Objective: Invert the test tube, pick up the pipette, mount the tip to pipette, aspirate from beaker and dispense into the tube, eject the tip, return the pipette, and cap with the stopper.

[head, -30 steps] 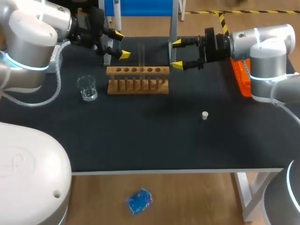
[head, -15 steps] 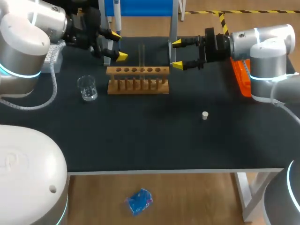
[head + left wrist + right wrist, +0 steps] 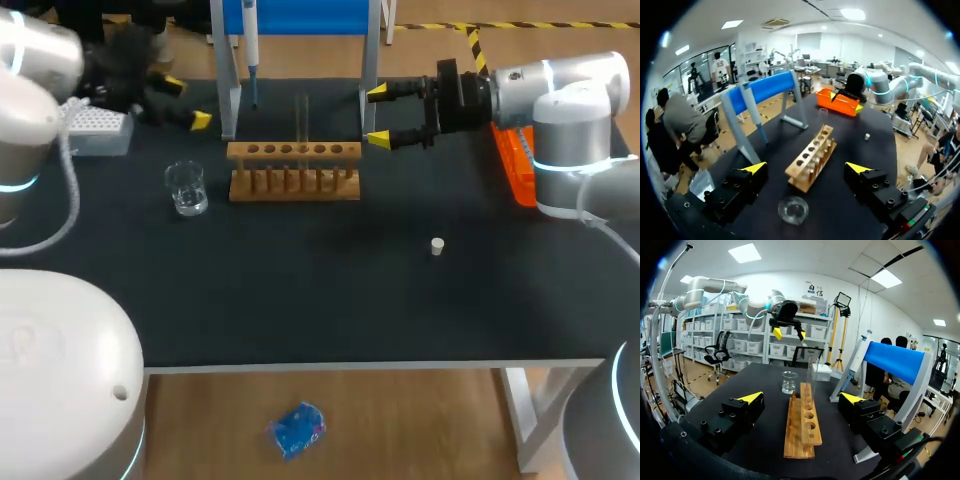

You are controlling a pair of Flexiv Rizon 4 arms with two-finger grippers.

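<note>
The wooden rack (image 3: 293, 170) stands at the table's middle back with a clear test tube (image 3: 302, 118) upright in it. A glass beaker (image 3: 186, 188) sits left of the rack. The pipette (image 3: 250, 50) hangs on the blue stand (image 3: 300, 15) behind. A small white stopper (image 3: 437, 246) lies alone to the right. My left gripper (image 3: 185, 101) is open and empty at the back left, near the tip box (image 3: 97, 130); from its wrist the rack (image 3: 812, 160) and beaker (image 3: 793, 210) lie ahead. My right gripper (image 3: 378, 115) is open and empty just right of the rack's (image 3: 802, 425) end.
An orange bin (image 3: 512, 165) lies at the right edge under my right arm. The stand's metal legs (image 3: 228, 100) rise behind the rack. Bare dark table spreads in front of the rack and around the stopper.
My left gripper has drawn back to the left, from beside the stand's leg toward the tip box. The right arm has kept still.
</note>
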